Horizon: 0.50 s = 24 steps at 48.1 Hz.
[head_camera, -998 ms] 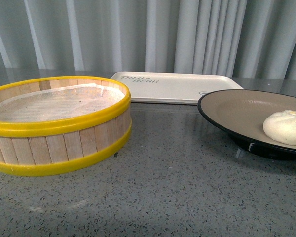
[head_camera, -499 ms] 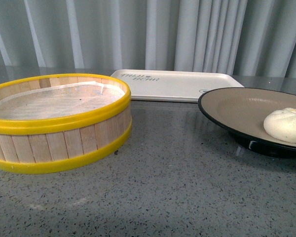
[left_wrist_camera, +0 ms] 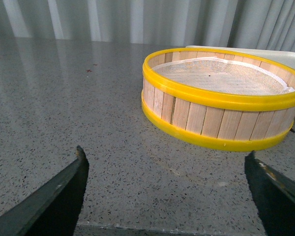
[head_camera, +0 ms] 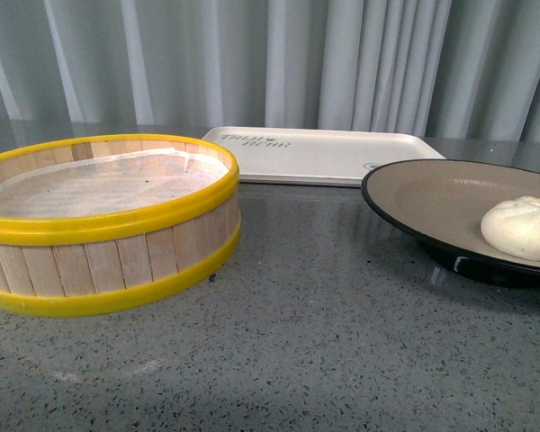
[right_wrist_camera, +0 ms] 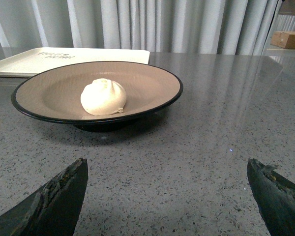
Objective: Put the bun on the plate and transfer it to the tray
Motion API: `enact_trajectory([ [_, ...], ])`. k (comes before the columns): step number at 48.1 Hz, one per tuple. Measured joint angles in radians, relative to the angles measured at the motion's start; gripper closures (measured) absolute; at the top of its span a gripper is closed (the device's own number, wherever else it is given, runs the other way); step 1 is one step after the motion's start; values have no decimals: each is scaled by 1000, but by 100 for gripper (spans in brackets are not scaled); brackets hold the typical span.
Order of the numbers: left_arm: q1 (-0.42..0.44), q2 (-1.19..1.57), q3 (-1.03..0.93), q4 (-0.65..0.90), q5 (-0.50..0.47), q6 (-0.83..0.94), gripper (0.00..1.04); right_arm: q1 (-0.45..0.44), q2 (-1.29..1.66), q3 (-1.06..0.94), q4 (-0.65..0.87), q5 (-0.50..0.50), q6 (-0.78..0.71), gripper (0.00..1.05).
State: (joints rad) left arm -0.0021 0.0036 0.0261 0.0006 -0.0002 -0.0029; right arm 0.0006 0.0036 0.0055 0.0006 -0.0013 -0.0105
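Cream-white and bare: the tray [head_camera: 324, 157], upper middle of the front view, flat on the table, dark lettering toward its left end. In front of it, at the right edge of the frame, the plate [head_camera: 423, 198], beige inside, black at rim and foot, standing on the table and not on the tray; touching the tray or just short of it, impossible to tell. On the plate, right of its middle, the bun [head_camera: 520, 228], pleats up, whole.

First half judged done, then; transfer of the loaded plate to the tray now in hand. Calls for a hold on the black rim, most likely by the right gripper [right_wrist_camera: 165, 161], low over the table and facing the plate, fingers spread wide, holding nothing. After that, a level lift to keep the bun from rolling, a short carry over the tray's low rim, a gentle set-down. Left gripper [left_wrist_camera: 163, 152] likewise spread wide, nothing held, well apart from the plate.

Around: grey speckled table [head_camera: 324, 342]; at the left of the front view, a yellow-rimmed wooden steamer basket [head_camera: 117, 261], paper-lined, well clear of the plate's likely path. No obstacle seen between plate and tray.
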Motion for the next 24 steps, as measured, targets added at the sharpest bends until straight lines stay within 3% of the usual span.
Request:
enact_trajectory([
  [24,0,0,0,0,0,0,7,0,0,0,0,0,0,8],
])
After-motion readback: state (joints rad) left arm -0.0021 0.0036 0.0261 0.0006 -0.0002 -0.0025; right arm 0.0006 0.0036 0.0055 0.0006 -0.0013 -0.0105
